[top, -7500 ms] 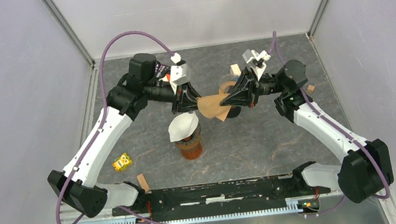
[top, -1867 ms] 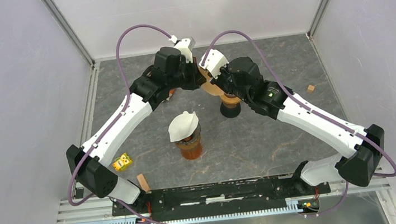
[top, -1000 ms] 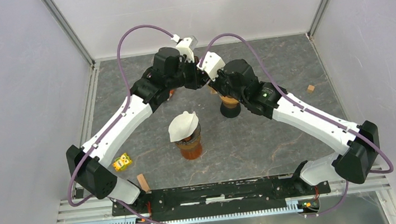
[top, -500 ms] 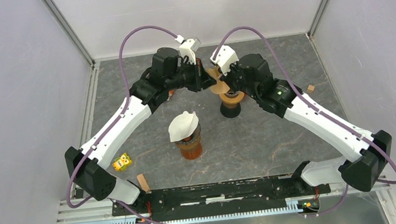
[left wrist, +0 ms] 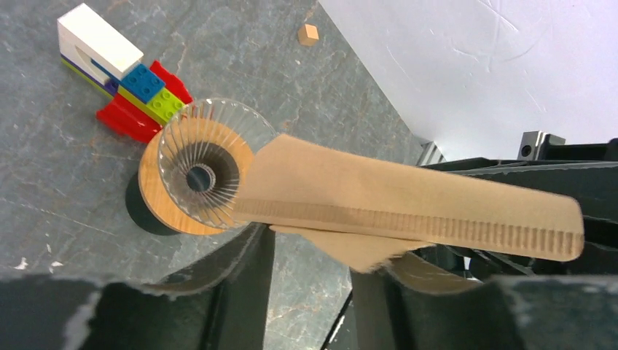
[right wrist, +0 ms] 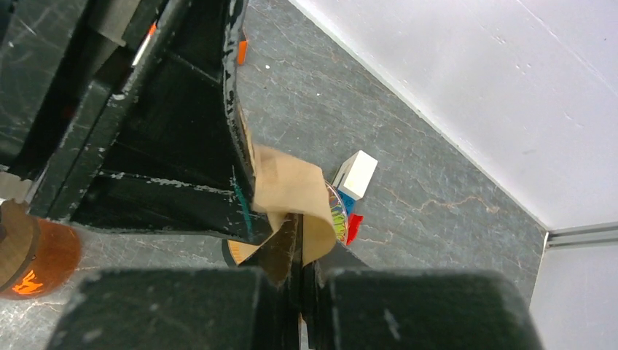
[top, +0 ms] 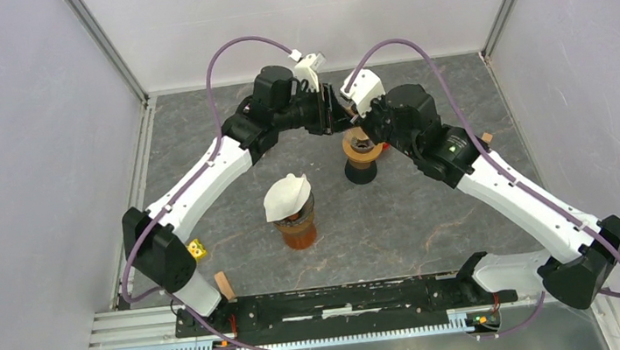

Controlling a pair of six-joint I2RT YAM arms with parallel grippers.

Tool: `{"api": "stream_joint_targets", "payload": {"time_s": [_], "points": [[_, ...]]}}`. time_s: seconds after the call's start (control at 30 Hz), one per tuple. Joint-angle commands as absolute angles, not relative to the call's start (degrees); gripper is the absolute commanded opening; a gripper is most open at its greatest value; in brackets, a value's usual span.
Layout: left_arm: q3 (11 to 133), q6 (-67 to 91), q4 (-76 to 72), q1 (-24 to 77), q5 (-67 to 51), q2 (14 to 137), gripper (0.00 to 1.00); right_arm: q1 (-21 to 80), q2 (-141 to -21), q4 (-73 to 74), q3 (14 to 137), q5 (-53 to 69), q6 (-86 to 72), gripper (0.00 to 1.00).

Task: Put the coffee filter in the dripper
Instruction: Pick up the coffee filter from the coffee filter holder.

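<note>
Beside dripper (left wrist: pixel 206 175), handover just flips: right gripper (right wrist: pixel 300 237) now clamps coffee filter (left wrist: pixel 408 200), left gripper (left wrist: pixel 310 262) parts and releases (paper folded flat); seating in cone remains.

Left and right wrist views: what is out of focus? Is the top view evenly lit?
Left wrist view: the left pincer at the bottom is dark and blurred, the dripper and filter sharp. Right wrist view: the right pincer is equally soft. Top view: even light, no glare.
</note>
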State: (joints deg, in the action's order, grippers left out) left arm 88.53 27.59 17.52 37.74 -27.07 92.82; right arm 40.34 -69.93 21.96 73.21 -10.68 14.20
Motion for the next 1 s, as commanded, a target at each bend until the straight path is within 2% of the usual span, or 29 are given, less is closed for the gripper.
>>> {"api": "stream_joint_targets", "payload": {"time_s": [0.0, 0.17, 0.33, 0.97], "points": [[92.84, 26.01, 15.55, 37.97, -25.51, 92.08, 0.52, 40.25, -70.99, 19.75, 73.42, -13.22, 11.61, 0.00], [91.19, 23.45, 15.19, 37.97, -25.88, 90.21, 0.65, 39.08, -72.47, 18.72, 73.19, -15.20, 9.66, 0.00], [87.55, 23.01, 13.06, 37.97, -27.09, 87.95, 0.71, 36.84, -74.03, 18.55, 74.52, -13.67, 6.34, 0.00], [91.51, 16.19, 18.66, 43.37, -11.03, 91.32, 0.74, 33.80, -76.92, 18.11, 74.67, -7.33, -7.90, 0.00]]}}
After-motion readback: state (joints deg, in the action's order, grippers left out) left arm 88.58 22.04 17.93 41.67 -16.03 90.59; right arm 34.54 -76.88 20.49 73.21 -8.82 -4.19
